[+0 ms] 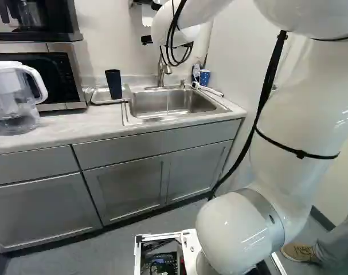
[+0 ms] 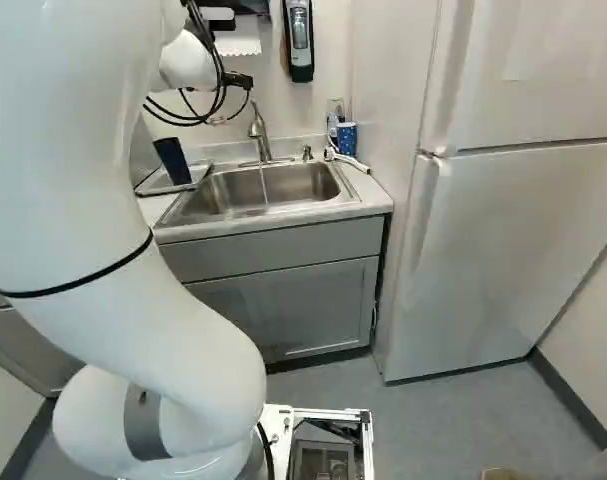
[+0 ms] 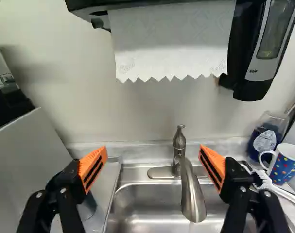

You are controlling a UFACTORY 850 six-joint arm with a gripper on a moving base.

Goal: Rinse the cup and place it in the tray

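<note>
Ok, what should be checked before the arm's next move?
1. End effector open: ok.
2. Nothing gripped: ok, its fingers stand apart with the faucet ahead.
3. Dark cup in the tray: ok.
4. Cup rinsed clean: cannot tell.
5. Water off: not ok, a thin stream falls into the sink.
6. Polka-dot mug away from the faucet: ok, it stands off to the side.

My white arm, trimmed in black.
Above its gray collar I see a thin black strap, a thick black cable and looped cables; my black fingers have silvery screws and slotted orange pads.
</note>
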